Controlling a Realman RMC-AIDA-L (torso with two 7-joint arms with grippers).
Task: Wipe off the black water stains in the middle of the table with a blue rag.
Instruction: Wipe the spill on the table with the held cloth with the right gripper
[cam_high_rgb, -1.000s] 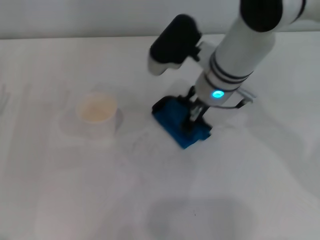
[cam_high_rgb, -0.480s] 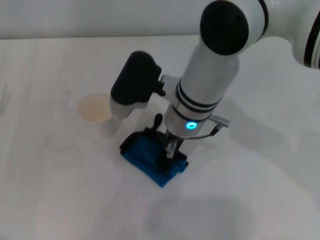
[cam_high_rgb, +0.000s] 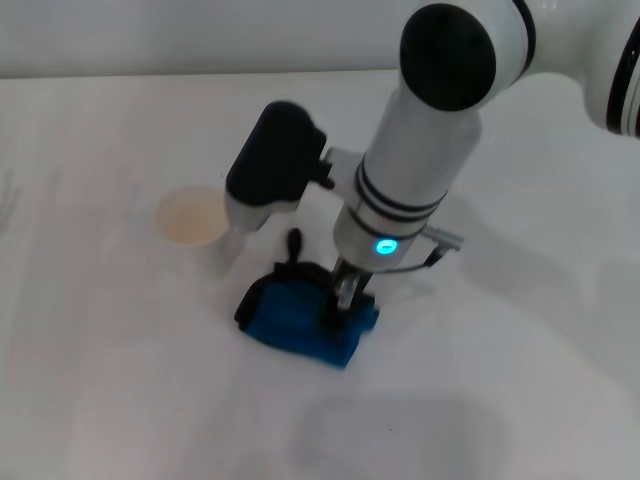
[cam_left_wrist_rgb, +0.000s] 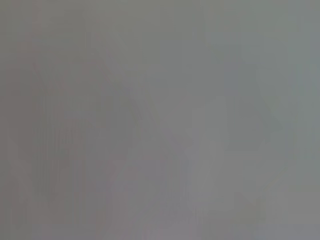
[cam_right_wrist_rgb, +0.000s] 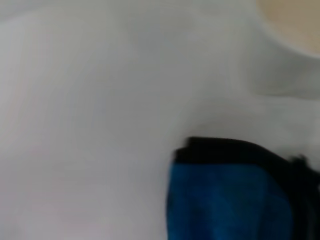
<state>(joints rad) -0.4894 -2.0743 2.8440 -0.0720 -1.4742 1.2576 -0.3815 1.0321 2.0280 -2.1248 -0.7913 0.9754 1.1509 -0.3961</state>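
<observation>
The blue rag (cam_high_rgb: 300, 322) with black edging lies pressed on the white table (cam_high_rgb: 120, 380), just in front of the cup. My right gripper (cam_high_rgb: 340, 300) reaches down from the right and is shut on the blue rag, holding it against the table. The rag also shows in the right wrist view (cam_right_wrist_rgb: 225, 200). No black water stains are visible on the table. The left gripper is out of view; the left wrist view shows only flat grey.
A translucent whitish plastic cup (cam_high_rgb: 197, 228) stands just behind and left of the rag, partly behind my right wrist; its rim shows in the right wrist view (cam_right_wrist_rgb: 292, 25). The table's far edge runs along the top of the head view.
My right gripper dragged the rag from the middle-right toward the front left over the last second. In the last half second the rag turned and bunched slightly; its black loop now points up.
</observation>
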